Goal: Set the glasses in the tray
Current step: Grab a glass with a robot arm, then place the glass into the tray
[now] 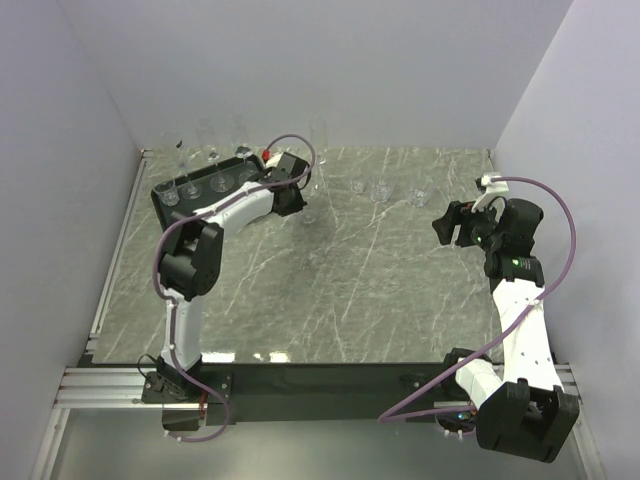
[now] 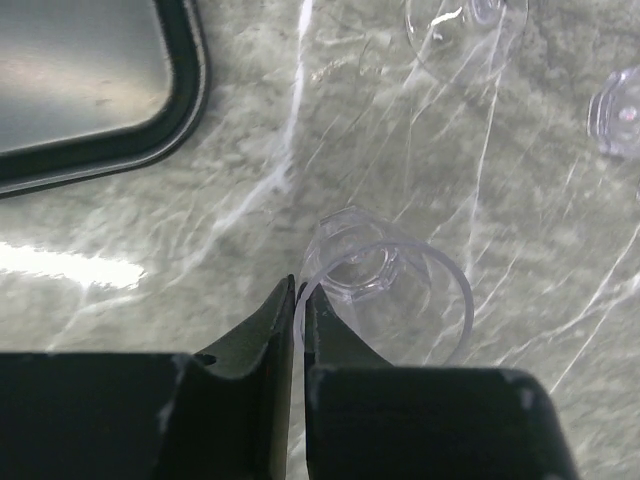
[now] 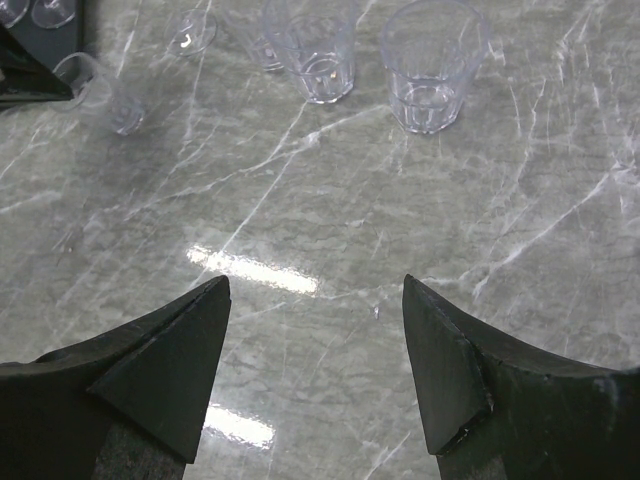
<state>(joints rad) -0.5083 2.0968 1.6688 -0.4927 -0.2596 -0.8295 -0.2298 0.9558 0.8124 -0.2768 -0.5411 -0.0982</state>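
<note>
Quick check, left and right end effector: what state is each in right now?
Left end effector: closed, pinching the rim of a glass.
Right end effector: open, holding nothing.

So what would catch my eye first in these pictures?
Probably the left gripper, pinching the rim of a clear glass just beside the black tray at the far left. Several glasses already stand in that tray. The right gripper hangs open over the marble table, with three tumblers ahead of it.
</note>
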